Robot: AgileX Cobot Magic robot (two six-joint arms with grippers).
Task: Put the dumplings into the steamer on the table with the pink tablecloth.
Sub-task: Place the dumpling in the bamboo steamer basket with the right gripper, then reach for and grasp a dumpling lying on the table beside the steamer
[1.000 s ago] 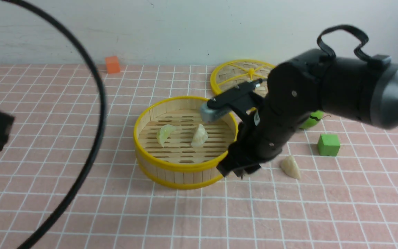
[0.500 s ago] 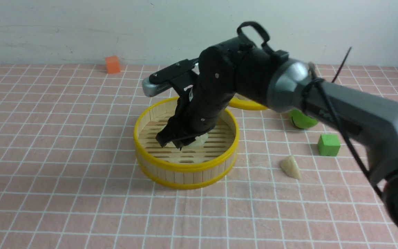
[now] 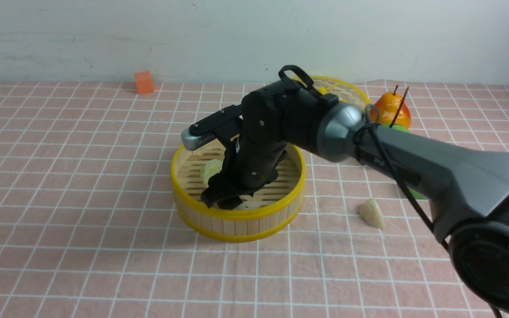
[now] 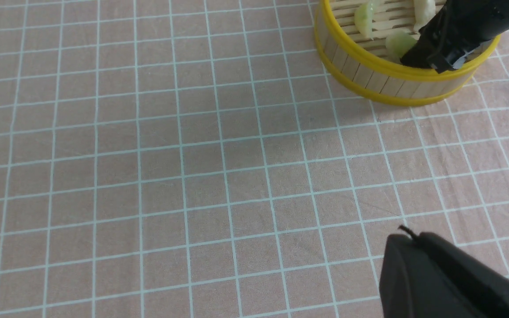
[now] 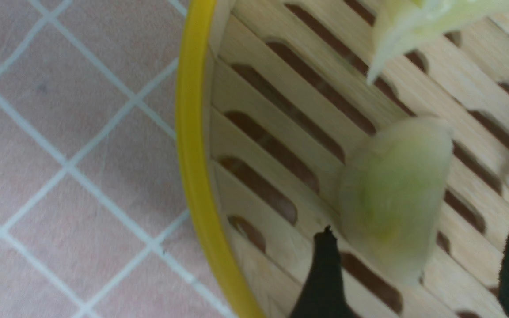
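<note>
Your right gripper (image 3: 228, 201) is down inside the steamer (image 3: 237, 215), close behind the front rim. Its fingers (image 5: 325, 274) are spread and pinch nothing. The pale green dumpling (image 5: 391, 194) lies on the slatted floor between them, blurred in the right wrist view. There is clear floor between it and the far finger.

You have two more in the steamer:
- The second green dumpling (image 3: 210, 170) is toward the left side.
- The white dumpling (image 4: 422, 11) is deeper in. You see it from the left wrist view, and just its tip at the right edge of the right wrist view.

The stray dumpling (image 3: 371, 213), whitish, is out on the cloth (image 3: 104, 198). It lies right of the steamer, apart from its wall, with nothing touching it.

In the way:
- The right arm (image 3: 281, 128) reaches in over the steamer's right rim. From the front it covers the steamer's middle and back.
- It also hides most of the lid (image 3: 347, 90) behind it.
- Its long link crosses the right side of the table.

Around:
- The orange cube (image 3: 144, 82) is far back left by the wall, well apart from everything.
- The orange fruit (image 3: 389, 112) stands just right of the lid, partly behind the arm's cable.

Your left gripper (image 4: 435, 274) shows only as a dark tip over bare cloth, well apart from the steamer. Its jaws are pressed together on nothing.
</note>
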